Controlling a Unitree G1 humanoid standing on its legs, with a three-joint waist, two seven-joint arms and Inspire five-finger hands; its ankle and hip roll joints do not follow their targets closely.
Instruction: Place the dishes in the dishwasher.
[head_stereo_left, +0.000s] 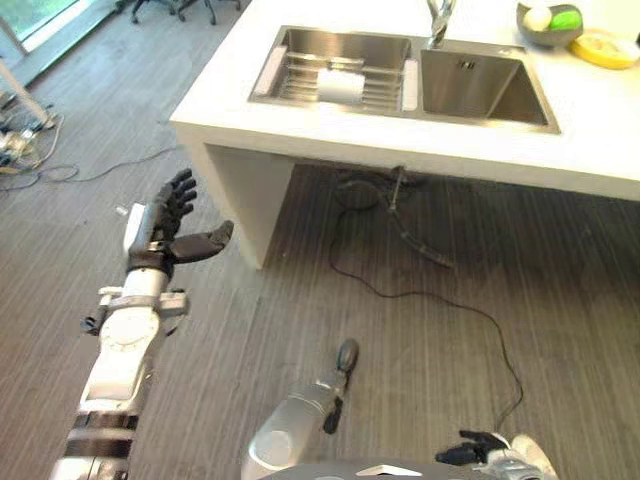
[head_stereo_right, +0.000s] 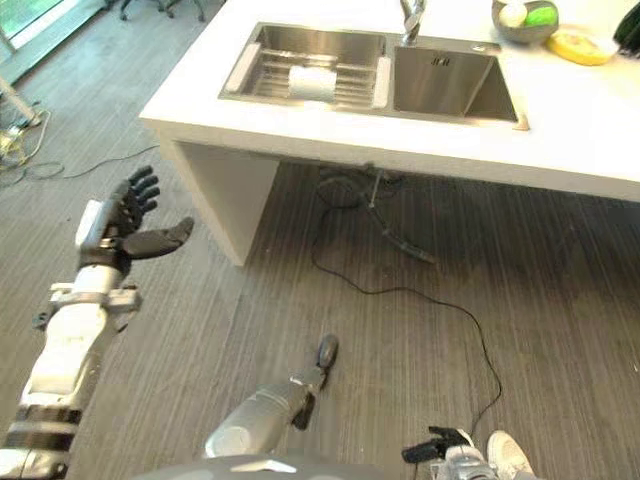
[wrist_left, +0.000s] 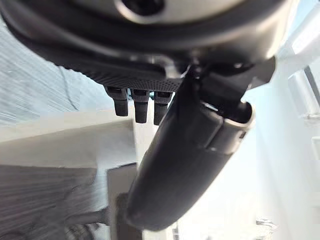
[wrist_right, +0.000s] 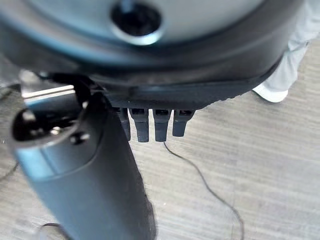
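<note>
- Out over the grey, finely ribbed floor (head_stereo_left: 420, 330), my left hand (head_stereo_left: 165, 232) is raised in front of the white counter (head_stereo_left: 600, 150), fingers straight and spread, thumb stuck out sideways, holding nothing.
- In my left wrist view the dark fingers (wrist_left: 135, 105) show as short blunt stubs in a row beside the smooth, rounded thumb (wrist_left: 185, 170), all relaxed.
- My right hand (head_stereo_left: 478, 447) sits low near my own body, close to the floor; in its wrist view the fingers (wrist_right: 150, 125) hang straight and loose beside the thick matt thumb (wrist_right: 85, 185), gripping nothing.
- The counter is a thick white slab with a square end panel, and a double stainless-steel sink (head_stereo_left: 400, 75) is set into it near its front edge.
- In the left basin, a wire rack (head_stereo_left: 300, 80) of thin steel bars carries a white cylinder, lying on its side at the rack's middle.
- The right basin is bare brushed metal; a shiny tap (head_stereo_left: 440, 20) rises at the back rim between the basins.
- Towards the counter's back right corner stands a grey bowl (head_stereo_left: 548, 24) holding a white and a green round thing, with a flat yellow sponge-like piece (head_stereo_left: 605, 48) just beside it.
- A person's white shoe (wrist_right: 270, 92) and pale trouser leg show on the floor in my right wrist view.
</note>
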